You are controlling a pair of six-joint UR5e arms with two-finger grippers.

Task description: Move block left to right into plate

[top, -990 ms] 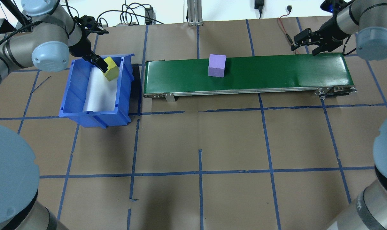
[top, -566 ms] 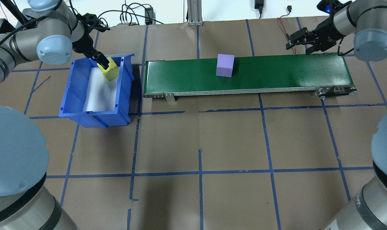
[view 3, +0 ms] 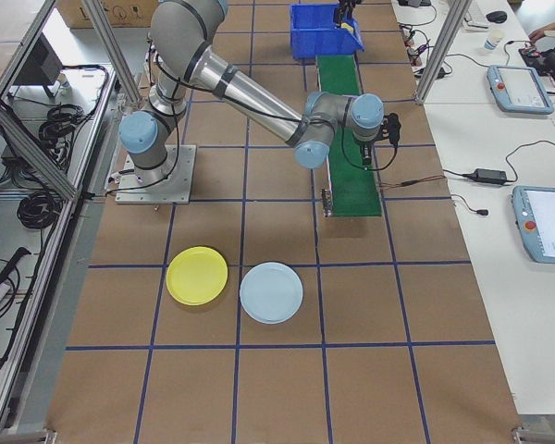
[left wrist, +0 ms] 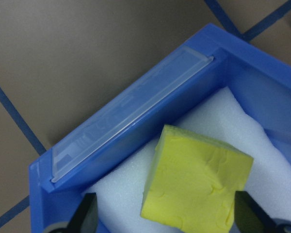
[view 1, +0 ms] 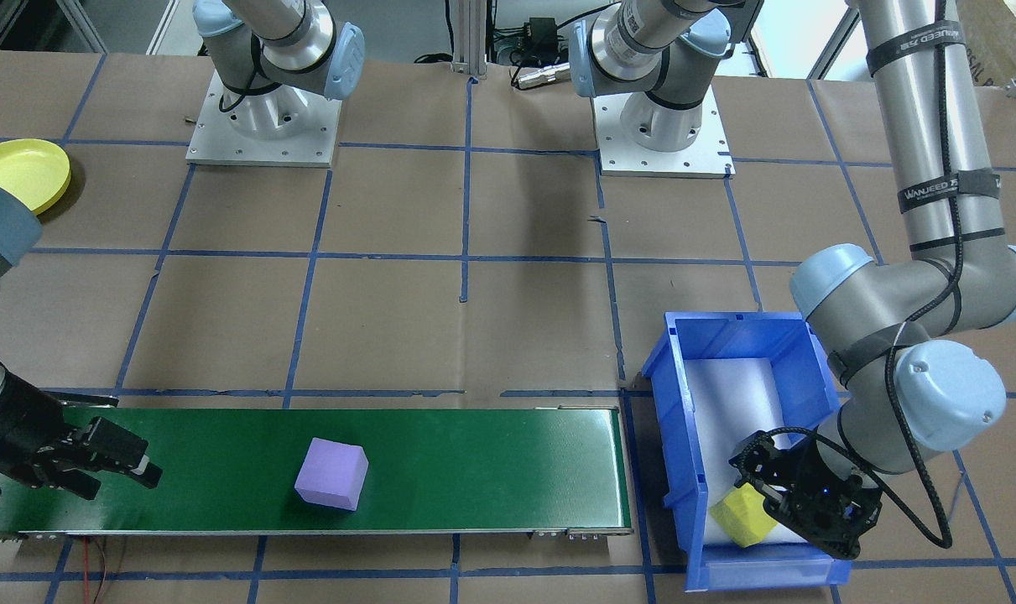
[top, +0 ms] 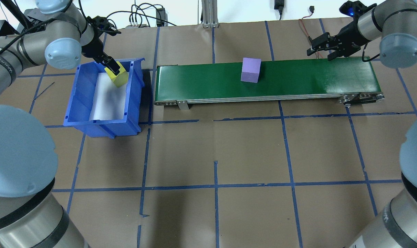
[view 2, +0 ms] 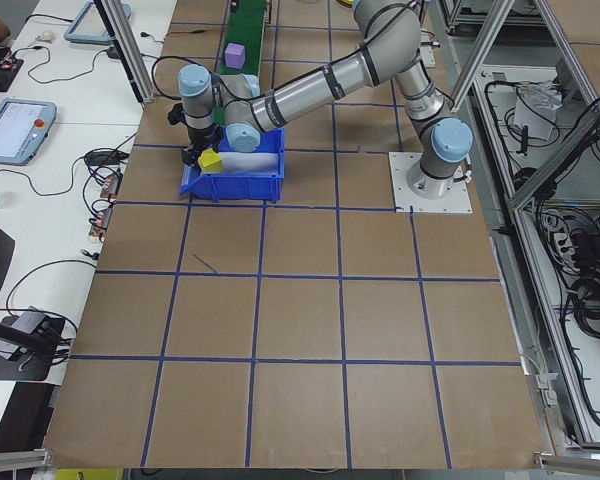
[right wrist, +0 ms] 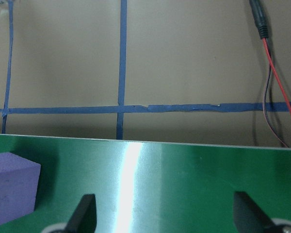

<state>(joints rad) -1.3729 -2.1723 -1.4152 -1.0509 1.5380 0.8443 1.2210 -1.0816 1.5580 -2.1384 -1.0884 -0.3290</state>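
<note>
A purple block (top: 251, 70) rides the green conveyor belt (top: 298, 77), a little short of its middle; it also shows at the left edge of the right wrist view (right wrist: 12, 187). A yellow block (top: 118, 77) lies on white foam in the far corner of the blue bin (top: 101, 120). My left gripper (top: 112, 69) is down in that corner, open, with its fingers still above the yellow block (left wrist: 196, 187). At the belt's right end my right gripper (top: 318, 48) hangs open and holds nothing. The yellow plate (view 1: 17, 172) lies on the table on the robot's right.
A light blue plate (view 3: 271, 291) lies beside the yellow plate (view 3: 197, 276). Black and red cables (top: 306, 31) run behind the belt's right end. The blue bin (view 1: 675, 419) stands just off the belt's left end. Brown paper with blue tape lines covers the table.
The purple block has travelled to the right along the belt. My right gripper has drifted slightly left over the belt's end. The left gripper has lowered toward the yellow block while its arm shifts.
</note>
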